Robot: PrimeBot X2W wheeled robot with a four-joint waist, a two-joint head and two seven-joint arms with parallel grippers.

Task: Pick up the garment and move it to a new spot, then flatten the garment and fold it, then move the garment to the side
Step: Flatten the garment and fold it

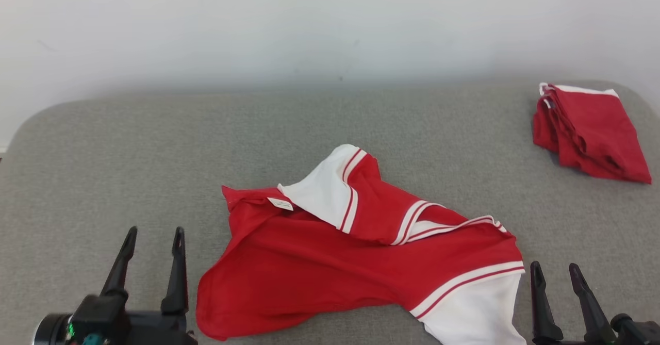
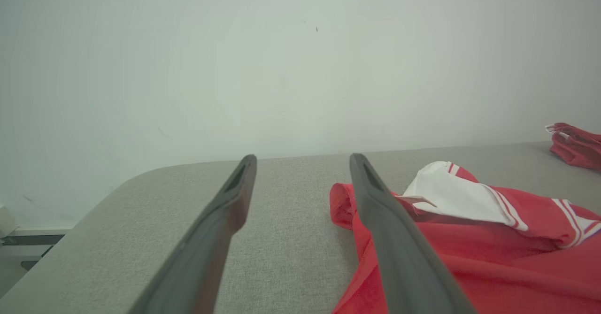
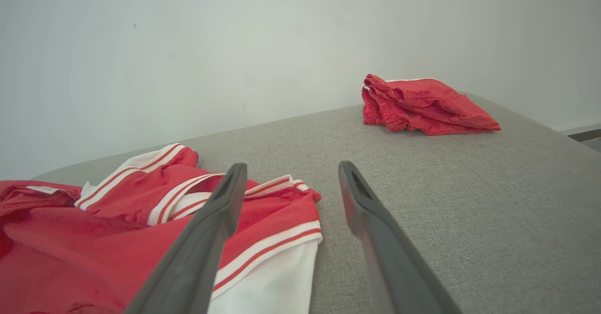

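Left gripper (image 1: 154, 234): jaws spread, empty; garment (image 1: 335, 267) lies crumpled just right of them.
Right gripper (image 1: 556, 268): jaws spread, empty; flanking the garment, probably to flatten it.

Label (image 1: 280, 203) (on garment (image 1: 330, 262)); print unreadable

Holds left gripper (image 1: 154, 233) low at lower left of head view, jaws wide apart, gripping nothing, fingers pointing up that view and leaning slightly inward. Holds right gripper (image 1: 556, 268) at lower right likewise: jaws wide apart, empty, fingers leaning slightly inward.
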